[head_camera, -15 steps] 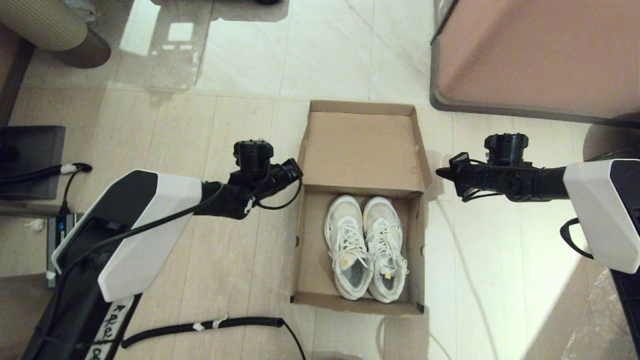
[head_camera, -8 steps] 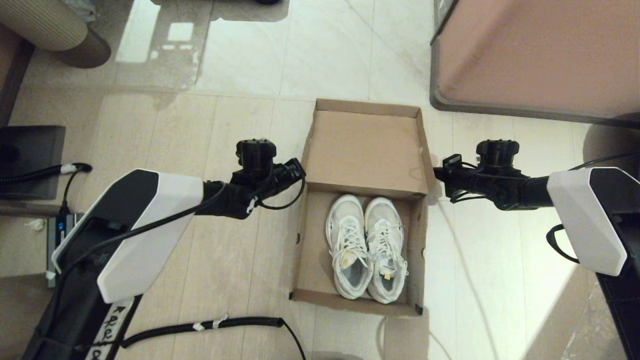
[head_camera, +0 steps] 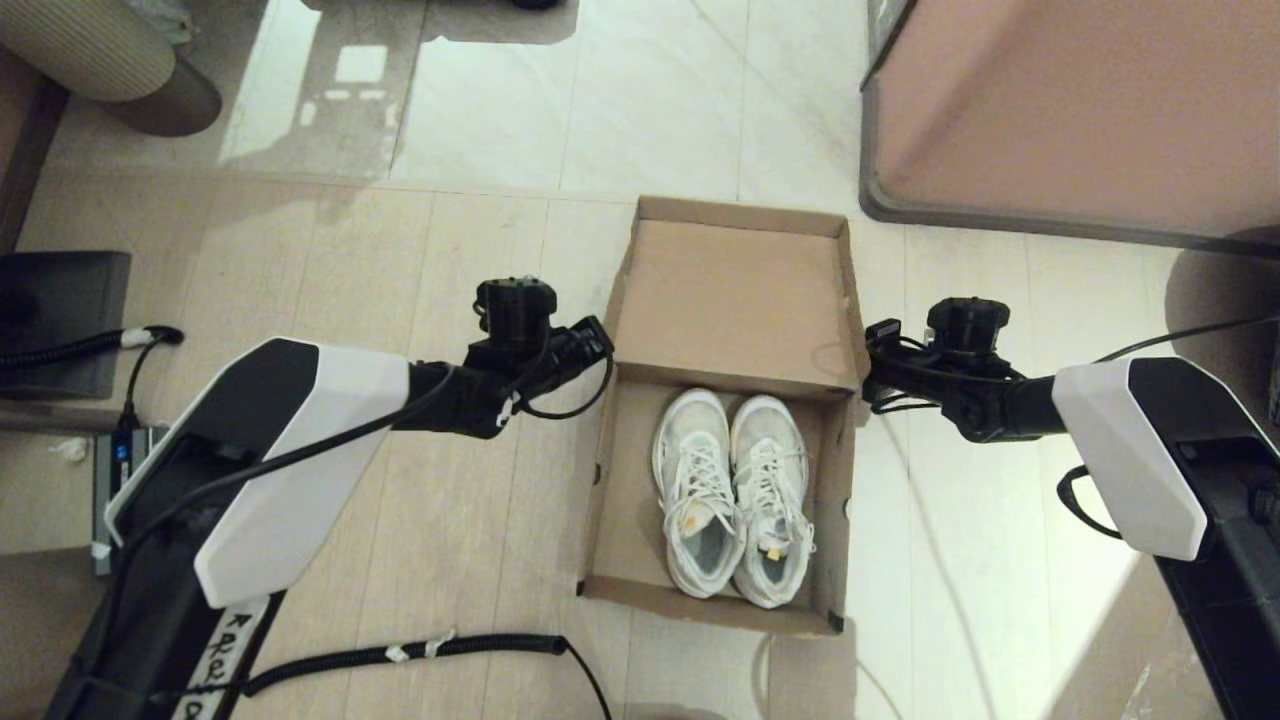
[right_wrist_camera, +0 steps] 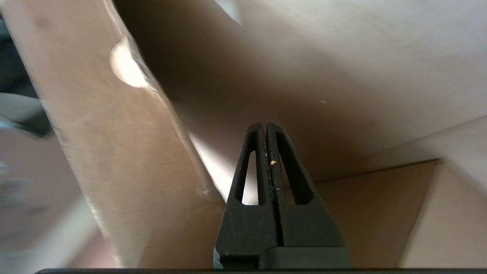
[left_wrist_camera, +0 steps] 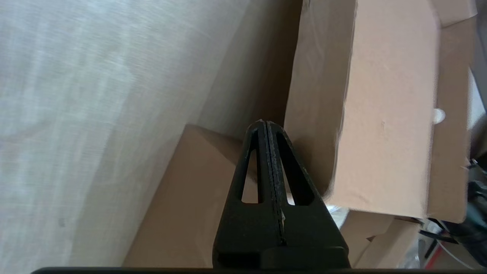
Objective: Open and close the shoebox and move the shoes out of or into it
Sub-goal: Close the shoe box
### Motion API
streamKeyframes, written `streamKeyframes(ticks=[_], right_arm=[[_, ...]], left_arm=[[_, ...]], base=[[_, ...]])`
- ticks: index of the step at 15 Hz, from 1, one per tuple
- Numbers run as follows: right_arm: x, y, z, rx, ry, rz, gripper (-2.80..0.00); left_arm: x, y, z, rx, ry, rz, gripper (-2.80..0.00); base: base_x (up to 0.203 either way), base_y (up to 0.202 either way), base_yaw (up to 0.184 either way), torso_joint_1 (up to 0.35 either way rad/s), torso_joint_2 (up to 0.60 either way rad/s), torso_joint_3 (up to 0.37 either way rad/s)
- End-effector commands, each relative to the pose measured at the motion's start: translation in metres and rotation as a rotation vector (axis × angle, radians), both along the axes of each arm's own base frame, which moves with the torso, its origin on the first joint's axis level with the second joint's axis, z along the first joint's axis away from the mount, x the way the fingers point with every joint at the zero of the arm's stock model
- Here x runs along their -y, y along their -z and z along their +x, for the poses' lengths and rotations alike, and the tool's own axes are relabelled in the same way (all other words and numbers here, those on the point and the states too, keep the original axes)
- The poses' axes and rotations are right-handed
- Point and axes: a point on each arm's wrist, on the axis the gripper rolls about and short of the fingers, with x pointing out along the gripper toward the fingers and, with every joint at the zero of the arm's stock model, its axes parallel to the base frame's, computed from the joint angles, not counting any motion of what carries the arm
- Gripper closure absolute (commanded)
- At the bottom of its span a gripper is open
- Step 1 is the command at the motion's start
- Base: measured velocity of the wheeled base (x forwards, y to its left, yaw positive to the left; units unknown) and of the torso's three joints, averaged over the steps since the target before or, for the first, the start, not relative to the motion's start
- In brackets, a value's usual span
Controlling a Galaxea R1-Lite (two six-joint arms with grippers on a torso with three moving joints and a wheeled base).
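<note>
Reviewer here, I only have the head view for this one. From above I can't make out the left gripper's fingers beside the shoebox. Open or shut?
Observer: Shut. The left wrist view shows the left gripper with its fingers pressed together and nothing between them.
Reviewer: And the right one?
Observer: The right gripper is shut too, and empty, in its own wrist view.
Reviewer: What does the left tip point at?
Observer: At the outside of the shoebox, near where the raised lid meets the base; contact I cannot tell.
Reviewer: Anything else on that cardboard?
Observer: A small round hole in a lid side flap, seen from the right wrist.
</note>
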Motion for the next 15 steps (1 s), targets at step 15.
streamKeyframes(ticks=[15], right_arm=[[0.034, -0.005, -0.002, -0.019, -0.320, 0.329, 0.00]], left_arm=[[0.003, 0.005, 0.000, -0.007, 0.005, -0.001, 0.00]], base=[[0.000, 0.000, 0.000, 0.000, 0.00, 0.000]])
